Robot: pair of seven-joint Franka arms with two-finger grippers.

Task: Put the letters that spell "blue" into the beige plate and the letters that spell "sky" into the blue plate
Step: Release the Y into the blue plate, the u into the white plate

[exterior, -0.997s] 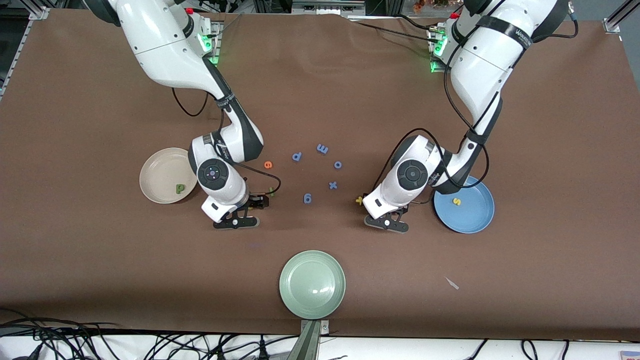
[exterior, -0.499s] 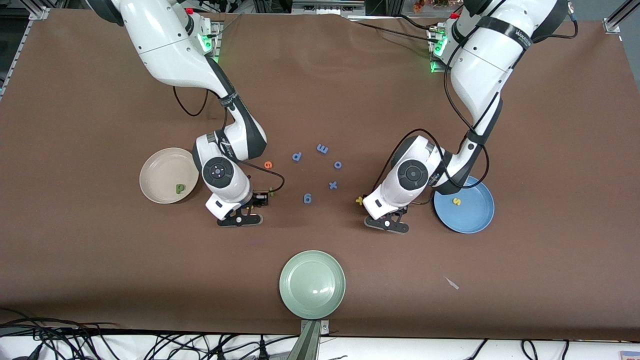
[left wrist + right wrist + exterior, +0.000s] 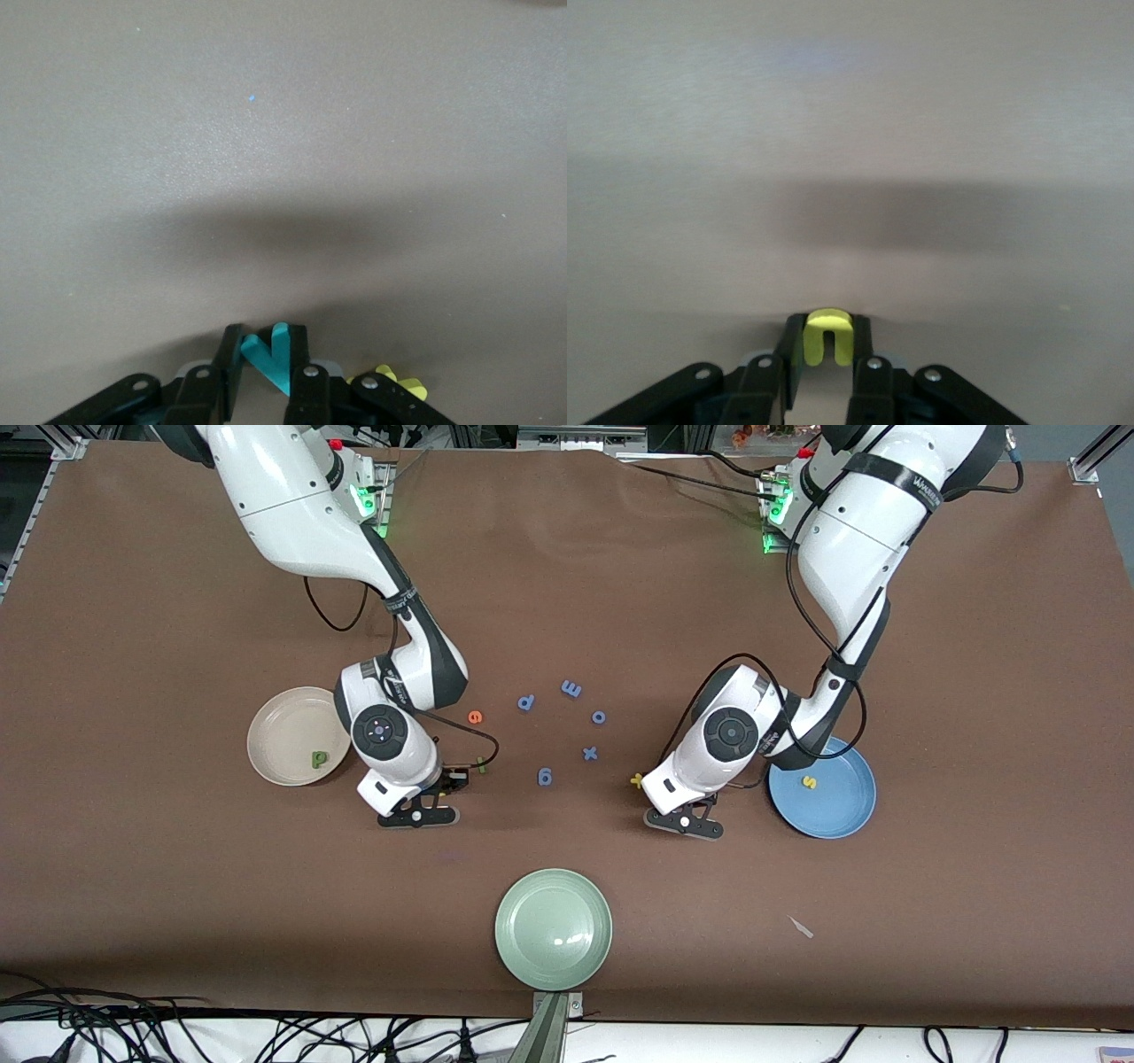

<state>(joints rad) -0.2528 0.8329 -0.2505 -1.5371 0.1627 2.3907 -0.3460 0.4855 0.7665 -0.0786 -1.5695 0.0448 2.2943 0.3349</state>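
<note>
My left gripper (image 3: 266, 341) is shut on the teal y (image 3: 273, 356), low over the cloth between the blue letters and the blue plate (image 3: 842, 810). The yellow k (image 3: 392, 384) lies on the cloth just beside it (image 3: 636, 781). The yellow s (image 3: 808, 781) lies in the blue plate. My right gripper (image 3: 827, 326) is shut on the yellow u (image 3: 827, 340), low over the cloth beside the beige plate (image 3: 276, 731). That plate holds the green p (image 3: 319, 759). The olive l (image 3: 481, 764) and the orange e (image 3: 475, 716) lie on the cloth near the right gripper (image 3: 418, 808).
Several blue letters (image 3: 571, 688) are scattered on the brown cloth between the two arms. A pale green plate (image 3: 554, 928) stands near the front edge, nearer to the camera than both grippers. A small scrap (image 3: 801, 927) lies toward the left arm's end.
Both grippers have closed, the left on the teal y and the right on the yellow u. The right hand shifted slightly and came back; the left hand stayed put.
</note>
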